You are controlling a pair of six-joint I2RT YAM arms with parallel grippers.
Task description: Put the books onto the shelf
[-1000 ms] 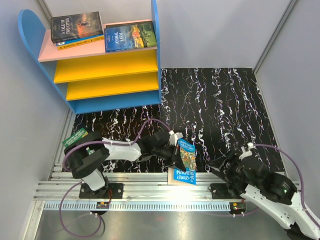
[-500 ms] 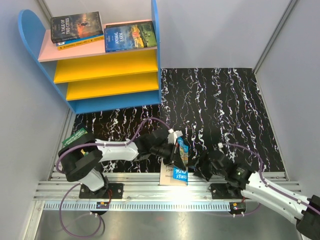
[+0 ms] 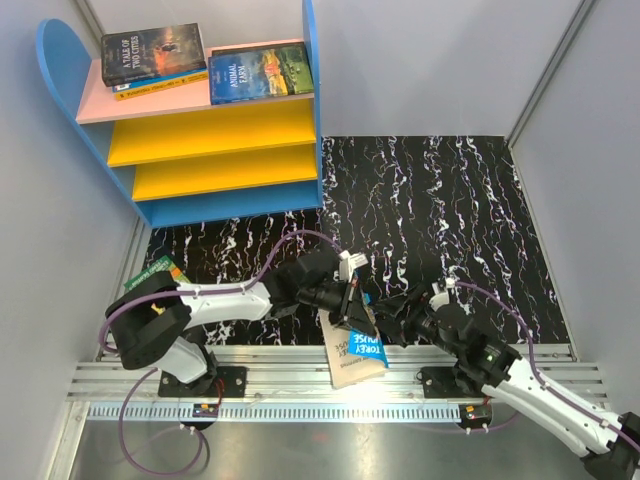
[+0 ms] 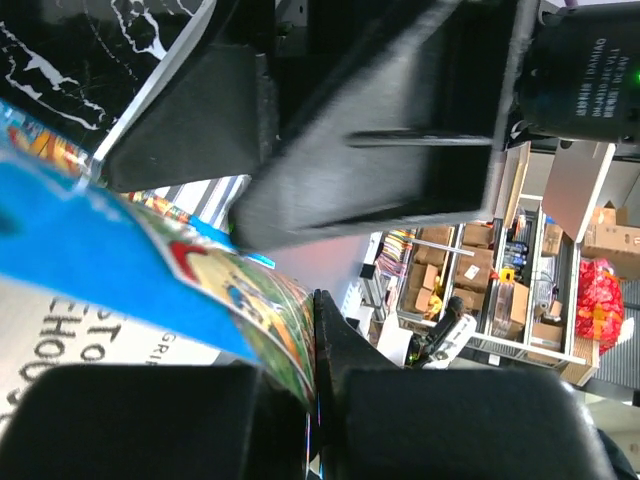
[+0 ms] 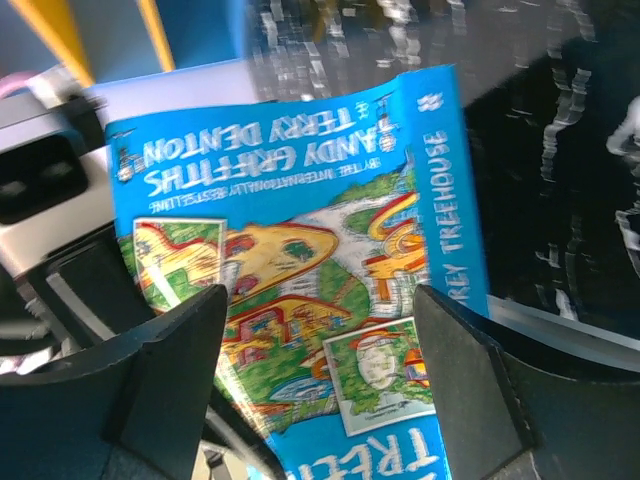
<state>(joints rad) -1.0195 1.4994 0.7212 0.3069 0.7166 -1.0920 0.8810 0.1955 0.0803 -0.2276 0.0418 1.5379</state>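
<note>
The blue treehouse book (image 3: 362, 345) hangs tilted over the near edge of the table (image 3: 450, 200), between the two arms and well away from the shelf (image 3: 220, 130). The left gripper (image 3: 350, 312) is pinched tight on its edge. The right gripper (image 5: 320, 385) has its jaws spread wide either side of the cover, not gripping. This looks like a handover. I'd want the right to slide in deeper and close near the spine before the left lets go. A green book (image 3: 150, 272) waits by the left base.
</note>
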